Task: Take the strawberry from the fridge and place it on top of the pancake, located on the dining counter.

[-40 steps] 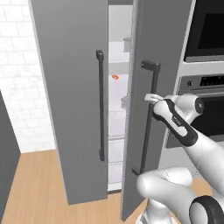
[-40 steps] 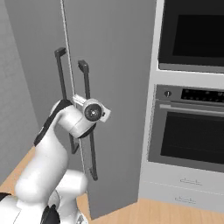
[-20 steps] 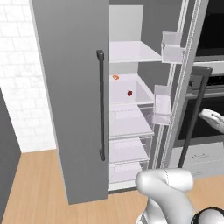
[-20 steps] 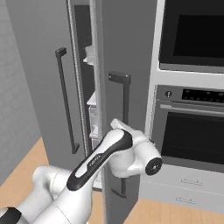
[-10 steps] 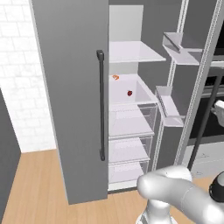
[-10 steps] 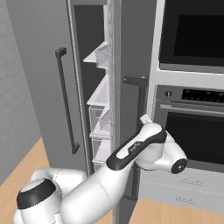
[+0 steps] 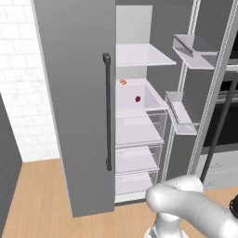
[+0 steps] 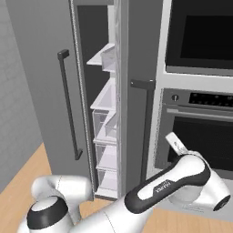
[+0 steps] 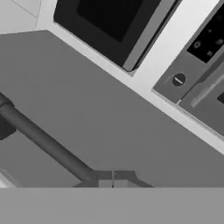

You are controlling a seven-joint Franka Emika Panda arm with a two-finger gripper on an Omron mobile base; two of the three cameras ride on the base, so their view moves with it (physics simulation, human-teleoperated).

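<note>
As wide as half a second ago, the fridge (image 7: 79, 93) right door stands fully open. I see my gripper (image 9: 112, 183) pressed together beside its handle (image 9: 43, 142). On a white shelf (image 7: 139, 100), the strawberry (image 7: 137, 98) sits at 5 o'clock of an orange food piece (image 7: 122, 82).

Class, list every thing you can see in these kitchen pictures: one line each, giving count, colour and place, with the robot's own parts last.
fridge: one, grey, right door swung wide open, left door shut.
strawberry: one, tiny, red, on a white fridge shelf.
orange food piece: one, small, at the back of the same shelf.
door bins: two, pale, inside the open door.
clear drawers: stacked under the shelf.
wall oven: black-fronted, right of the fridge.
wooden floor: light brown.
gripper: one, grey tips shut, by the open door's bar handle.
</note>
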